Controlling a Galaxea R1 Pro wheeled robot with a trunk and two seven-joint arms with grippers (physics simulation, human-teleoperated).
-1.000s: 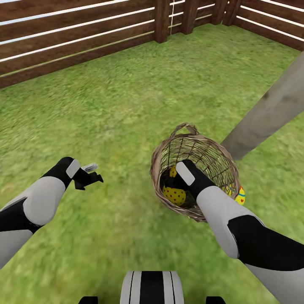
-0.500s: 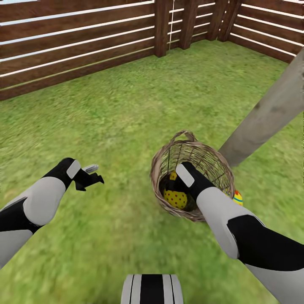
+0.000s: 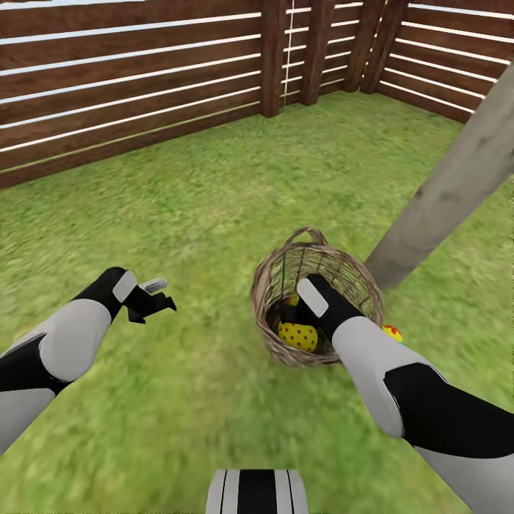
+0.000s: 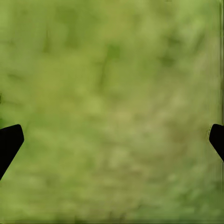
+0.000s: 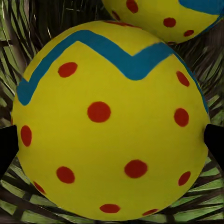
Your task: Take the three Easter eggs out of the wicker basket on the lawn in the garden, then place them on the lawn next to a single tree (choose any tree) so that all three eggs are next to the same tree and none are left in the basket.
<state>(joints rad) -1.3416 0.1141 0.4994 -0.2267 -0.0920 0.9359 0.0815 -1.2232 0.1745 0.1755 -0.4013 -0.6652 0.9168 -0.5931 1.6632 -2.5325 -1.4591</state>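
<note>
The wicker basket [image 3: 355, 280] stands on the lawn [image 3: 214, 185] beside the base of the tree trunk [image 3: 442, 189]. My right arm reaches down into it, and the wrist [image 3: 318, 300] covers the fingers. In the right wrist view my right gripper [image 5: 112, 142] is open, with a yellow egg [image 5: 107, 121] with a blue zigzag and red dots filling the gap between its fingertips [image 5: 7, 149]. A second egg [image 5: 168, 14] lies just behind it. The head view shows a red-dotted egg [image 3: 296, 335] in the basket and another egg [image 3: 391, 332] on the grass outside, near the trunk. My left gripper [image 3: 165, 293] hangs open over bare grass.
A dark brown slatted fence [image 3: 143, 86] closes the garden at the back and meets a second run at a far right corner [image 3: 371, 43]. Open grass lies to the left and in front of the basket. The left wrist view has blurred grass [image 4: 112, 93] between the fingers.
The whole head picture has shifted: fence, basket and trunk sit lower and more fence shows, so the camera moved. Both arms hold the same pose in the picture.
</note>
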